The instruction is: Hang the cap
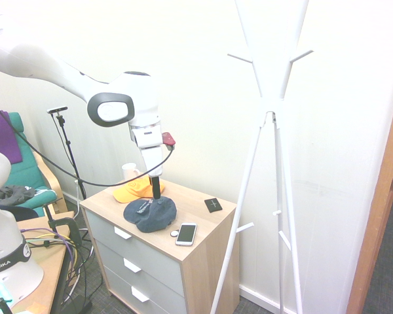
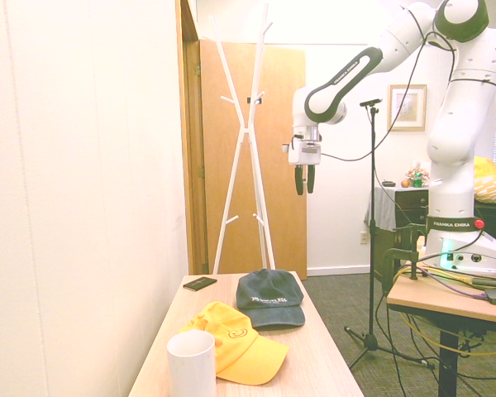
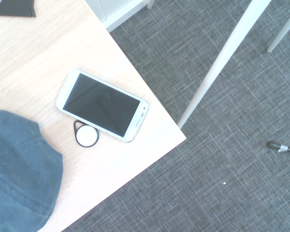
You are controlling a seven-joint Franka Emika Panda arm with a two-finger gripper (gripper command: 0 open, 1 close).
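Caps: 2, both on the wooden top of the chest of drawers [image 1: 201,239]. The navy cap [image 2: 269,298], the 1 to hang, sits upright with its brim near the long edge on the robot's side; the yellow cap [image 2: 236,343] is just beside it, between it and the 1 white mug [image 2: 192,364]. Also on top are 1 white phone [image 3: 102,105], 1 small round tag [image 3: 86,135] close against the phone's long side, and 1 flat dark card-like item [image 1: 213,205] near the wall-side edge. The phone lies near a corner (the tightest spot up there), with a strip of bare wood between it and the edges. More bare wood shows between the navy cap and the dark item.

The chest's front has 3 drawers, each with 1 white handle.

Beyond the end of the chest stands 1 white coat stand [image 2: 245,132]; the first exterior view shows 2 upper pegs and 3 lower ones, and 1 of its legs passes across the chest's side in that picture. The hand [image 2: 305,181] is released, its 2 dark fingers apart and pointing down, well above the caps, with open air around the fingertips.
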